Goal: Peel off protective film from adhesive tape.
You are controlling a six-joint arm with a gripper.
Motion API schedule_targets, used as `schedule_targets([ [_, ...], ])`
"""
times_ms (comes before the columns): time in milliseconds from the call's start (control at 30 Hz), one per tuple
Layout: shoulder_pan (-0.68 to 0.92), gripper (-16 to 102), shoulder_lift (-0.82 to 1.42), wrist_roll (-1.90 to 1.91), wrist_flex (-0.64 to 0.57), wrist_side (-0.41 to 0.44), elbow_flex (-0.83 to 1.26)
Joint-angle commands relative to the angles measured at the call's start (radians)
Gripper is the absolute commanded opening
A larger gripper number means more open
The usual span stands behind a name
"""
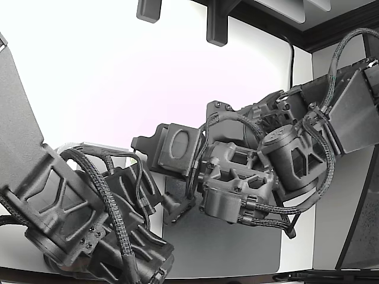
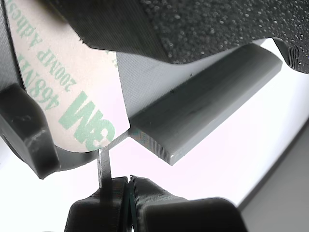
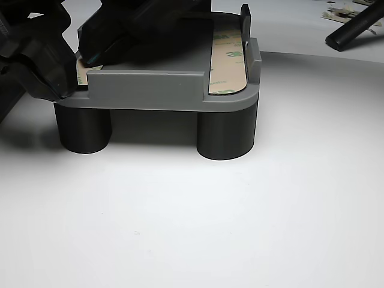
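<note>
Scene: a grey fixture [image 3: 150, 90] on dark round legs is seen standing on a white table [image 3: 198, 222], with two arms crowded over it in the exterior view.
Tape: two strips of adhesive tape are laid along the fixture's top, each covered by a tan protective film printed with green lettering; one strip [image 3: 228, 63] lies exposed at the other view's right, the other [image 2: 72, 82] is seen close in the wrist view, partly under the arm.
Tool: the tool [image 2: 129, 186] is seen closed, or nearly so, just below the rounded end of the near film; whether a film edge is pinched cannot be told.
Step in hand: judged to be the taking of the film's corner.
Doing it well: only the liner should be caught, then drawn back low along the strip, so the adhesive is left seated.
</note>
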Motion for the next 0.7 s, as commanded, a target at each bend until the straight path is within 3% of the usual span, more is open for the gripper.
schedule_targets([
  [0,0.0,-11,0.017,0.003,-0.006,-0.002,-0.04],
  [667,0.006,-11,0.017,0.002,-0.003,0.002,-0.048],
])
